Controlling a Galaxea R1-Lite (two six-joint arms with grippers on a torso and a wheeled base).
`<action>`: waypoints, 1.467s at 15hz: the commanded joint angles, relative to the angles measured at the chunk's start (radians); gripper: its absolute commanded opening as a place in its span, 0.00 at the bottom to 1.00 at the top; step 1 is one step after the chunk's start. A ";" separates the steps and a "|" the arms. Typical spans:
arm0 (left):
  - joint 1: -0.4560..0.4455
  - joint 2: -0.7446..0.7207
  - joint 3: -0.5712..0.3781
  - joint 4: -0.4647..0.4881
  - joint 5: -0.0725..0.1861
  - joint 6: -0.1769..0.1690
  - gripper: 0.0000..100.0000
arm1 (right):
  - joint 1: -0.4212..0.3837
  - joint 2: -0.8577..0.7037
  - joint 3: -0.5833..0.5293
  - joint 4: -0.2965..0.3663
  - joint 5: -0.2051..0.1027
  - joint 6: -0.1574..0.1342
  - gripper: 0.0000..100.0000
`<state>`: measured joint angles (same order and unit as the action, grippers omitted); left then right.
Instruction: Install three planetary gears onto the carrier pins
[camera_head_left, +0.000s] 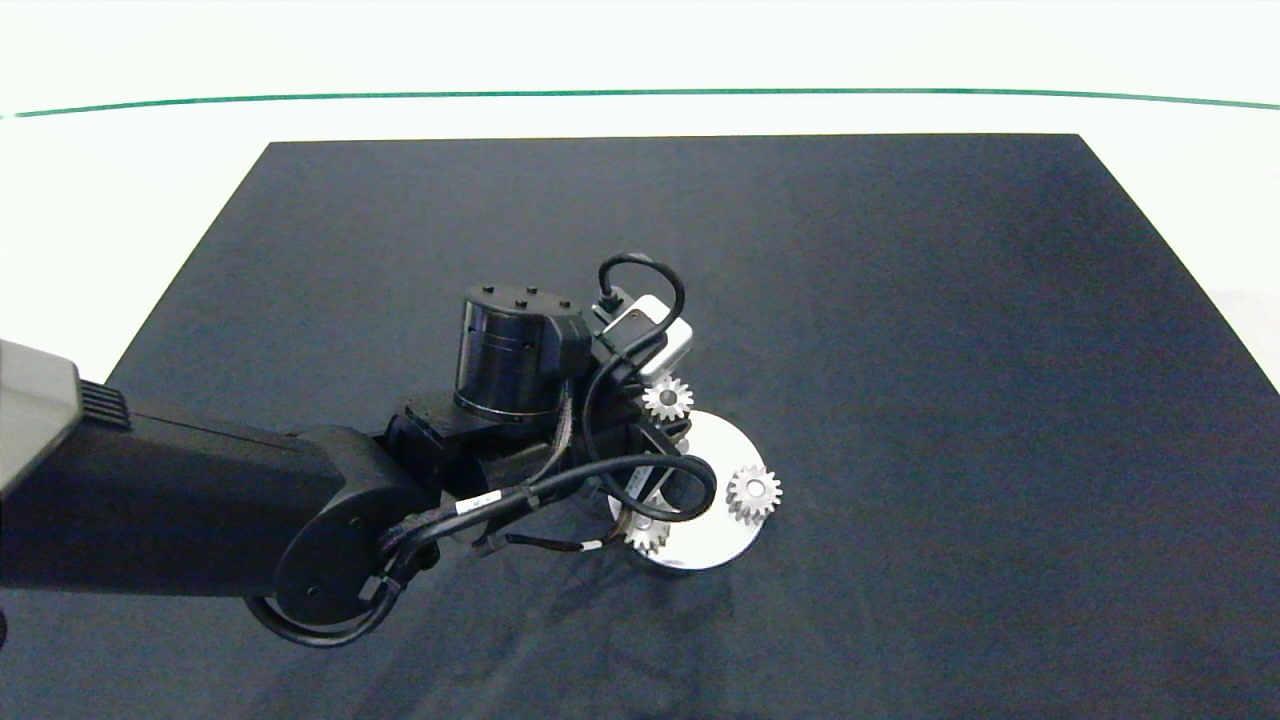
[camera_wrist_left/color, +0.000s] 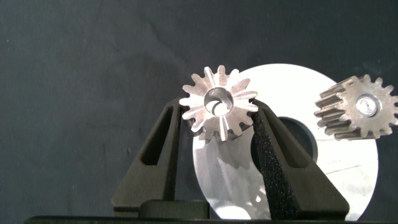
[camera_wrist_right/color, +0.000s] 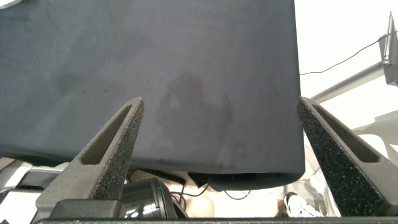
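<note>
**While One Gear Hangs in the Claw, Two Sit on the Disc**

When we start close to the robot, we find the nearest gear lying on the white disc, partly under a black cable. We think it is already on its pin, but the cable hides too much to be sure.

A little farther off, the second gear sits at the side of the disc. We can see the round top of its pin in its hole, so that one looks done.

Farthest off, at the disc's back edge, the left claw pinches the third gear between its two foam fingers. We see a bit of white through the hole.

So we judge that this is the last gear going on. Next, the hole must line up right over the last pin. Then the gear must go straight down, and the fingers must let go gently so nothing tips.

Our right claw is away at the edge of the dark mat, fingers wide apart, holding nothing.
</note>
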<state>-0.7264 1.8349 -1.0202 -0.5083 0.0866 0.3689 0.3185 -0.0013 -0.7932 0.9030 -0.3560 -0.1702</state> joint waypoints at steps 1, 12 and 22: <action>-0.001 -0.006 0.006 -0.003 0.001 0.001 0.10 | -0.001 0.001 0.000 0.005 -0.001 -0.002 1.00; -0.011 -0.003 0.023 -0.009 0.001 -0.010 0.10 | 0.001 0.001 0.002 0.005 -0.001 -0.002 1.00; -0.015 0.004 0.003 -0.010 0.001 -0.012 0.10 | 0.001 0.001 0.005 0.005 -0.001 -0.002 1.00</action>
<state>-0.7398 1.8377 -1.0168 -0.5151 0.0866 0.3564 0.3185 -0.0013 -0.7885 0.9030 -0.3555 -0.1702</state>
